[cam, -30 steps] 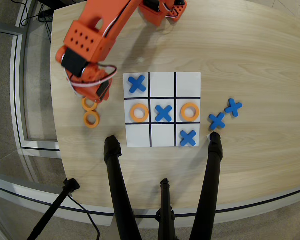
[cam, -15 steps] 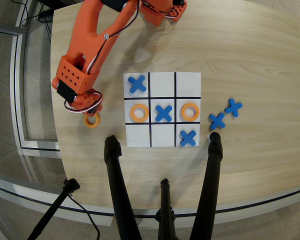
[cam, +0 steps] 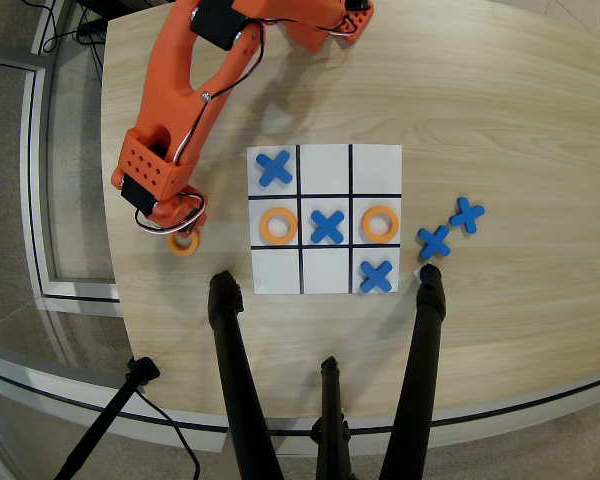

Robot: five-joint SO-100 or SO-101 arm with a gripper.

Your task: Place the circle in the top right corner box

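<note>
- From my overhead view, the orange arm [cam: 195,90] reaches from the far edge of the desk [cam: 500,110] down toward the desk's left edge.
- The fingers [cam: 180,232] sit low over an orange ring [cam: 185,243] on the bare wood, left of the paper grid [cam: 325,219] and near the desk's left edge.
- The arm's body covers the fingers, so I cannot tell whether they are wide, narrow, or closed on the ring; only part of the ring shows below the arm's tip.
- The top right corner box [cam: 376,168] of the grid, as I see it, is a plain white cell with nothing in it.
- On the grid, a second ring [cam: 278,226] lies in the left cell of the middle row and a third ring [cam: 380,223] in the right cell of that row.
- Blue crosses lie in the top left cell [cam: 274,168], the centre cell [cam: 327,226] and the bottom right cell [cam: 376,276].
- Two more blue crosses [cam: 450,228] lie off the paper toward the desk's right edge, just beside each other.
- Black tripod legs [cam: 235,370] rise over the near edge of the desk, one foot just beside the lower of those two crosses.
</note>
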